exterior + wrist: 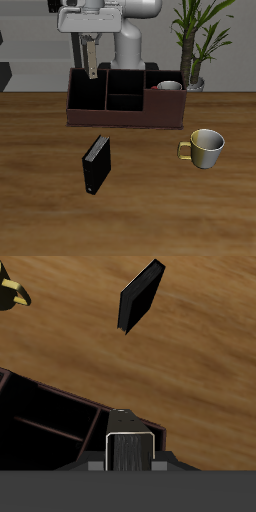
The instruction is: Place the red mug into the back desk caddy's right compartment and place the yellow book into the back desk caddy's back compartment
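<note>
My gripper [91, 50] is shut on the yellow book [91, 68], a thin grey-tan book that hangs upright from the fingers just above the back desk caddy [125, 118]. The book is over the caddy's end cell opposite the mug. In the wrist view the book [130, 451] shows edge-on between the fingers, over the caddy's black cells [50, 416]. The red mug [168, 87] stands inside the caddy's right compartment; only its rim, pale inside and a bit of its red handle show.
A plain yellowish-cream mug [206, 147] stands on the table in front of the caddy; its handle [12, 294] shows in the wrist view. A larger black book [96, 165] [140, 296] stands nearer the table's front edge. A potted plant [195, 40] stands behind the caddy.
</note>
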